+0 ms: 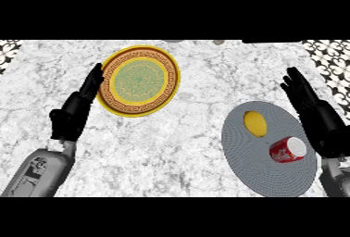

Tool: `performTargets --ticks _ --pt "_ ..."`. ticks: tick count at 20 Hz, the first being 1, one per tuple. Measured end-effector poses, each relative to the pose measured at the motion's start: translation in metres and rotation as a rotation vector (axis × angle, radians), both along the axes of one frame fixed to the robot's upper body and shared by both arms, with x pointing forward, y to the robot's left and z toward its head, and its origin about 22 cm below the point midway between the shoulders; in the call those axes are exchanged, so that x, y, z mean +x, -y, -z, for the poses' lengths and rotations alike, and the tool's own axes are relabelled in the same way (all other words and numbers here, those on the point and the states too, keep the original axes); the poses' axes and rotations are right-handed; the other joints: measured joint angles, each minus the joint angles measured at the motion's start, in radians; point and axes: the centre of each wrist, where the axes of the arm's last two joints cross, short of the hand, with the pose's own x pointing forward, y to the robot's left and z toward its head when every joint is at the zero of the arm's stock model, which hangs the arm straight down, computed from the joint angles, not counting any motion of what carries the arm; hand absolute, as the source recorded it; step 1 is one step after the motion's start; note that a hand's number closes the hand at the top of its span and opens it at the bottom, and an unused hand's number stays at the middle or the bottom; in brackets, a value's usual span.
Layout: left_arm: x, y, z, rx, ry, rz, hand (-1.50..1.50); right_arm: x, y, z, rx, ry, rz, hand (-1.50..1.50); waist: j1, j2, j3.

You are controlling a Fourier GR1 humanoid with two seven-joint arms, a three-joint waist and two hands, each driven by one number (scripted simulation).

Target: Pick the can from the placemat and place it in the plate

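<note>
A red can (288, 150) stands upright on the round grey placemat (266, 173) at the right, with a yellow lemon-like object (255, 123) just behind it. The plate (139, 80), green in the middle with a brown patterned band and a yellow rim, sits at the upper left of the counter. My right hand (316, 116) stands open at the placemat's right edge, fingers straight and pointing away, just right of the can and not touching it. My left hand (77, 109) is open beside the plate's left rim, holding nothing.
The marble counter (184, 139) spreads between plate and placemat. Patterned dark-and-white strips show at the far left (8, 46) and far right (329, 51) corners. Small objects (218, 42) peek in at the back edge.
</note>
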Motion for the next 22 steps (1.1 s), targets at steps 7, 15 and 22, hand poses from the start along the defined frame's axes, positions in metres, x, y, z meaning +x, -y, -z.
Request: performTargets --ticks 7,15,22 --pt "-0.027 -0.059 0.026 0.136 -0.056 -0.168 0.0 -0.013 0.04 -0.006 0.29 0.131 0.359 -1.5 0.02 0.004 0.01" --pt "-0.069 -0.089 0.054 0.178 -0.111 -0.24 0.0 -0.058 0.038 0.015 0.315 0.405 0.925 -1.5 0.022 0.004 0.012" --pt "-0.084 -0.096 0.061 0.187 -0.102 -0.242 0.0 -0.126 0.004 0.018 0.268 0.407 0.927 -1.5 0.03 0.011 0.012"
